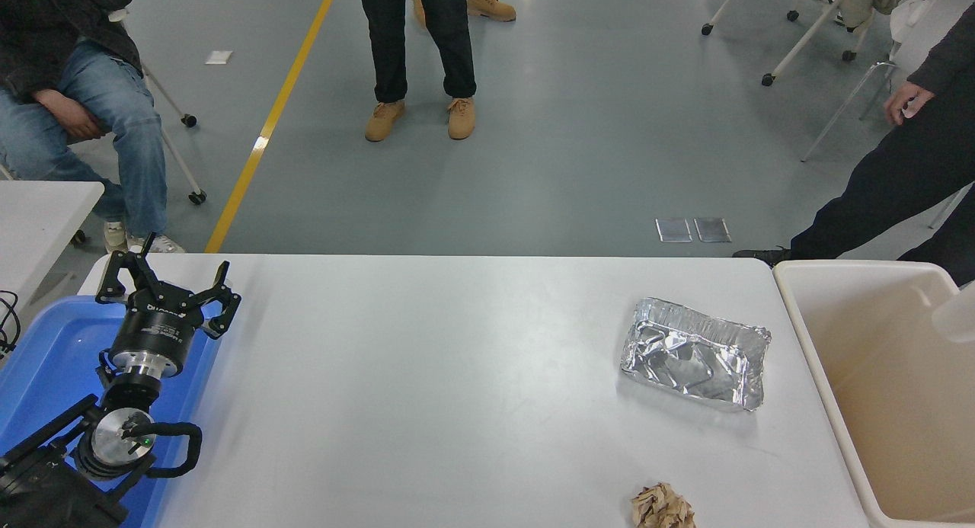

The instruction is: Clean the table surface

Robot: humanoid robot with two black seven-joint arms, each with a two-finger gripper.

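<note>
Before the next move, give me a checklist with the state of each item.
1. Table still holds rubbish: not ok, foil tray and paper wad lie on it.
2. Bin at the table's right end, open on top: ok.
3. Left gripper parked over the blue tray, fingers spread: ok.
4. Right gripper in view: not ok, it does not show.
5. No person's hand over the table: ok.
6. Pale blurred thing over the bin at the right edge: it is a white cup, cannot tell what holds it.
</note>
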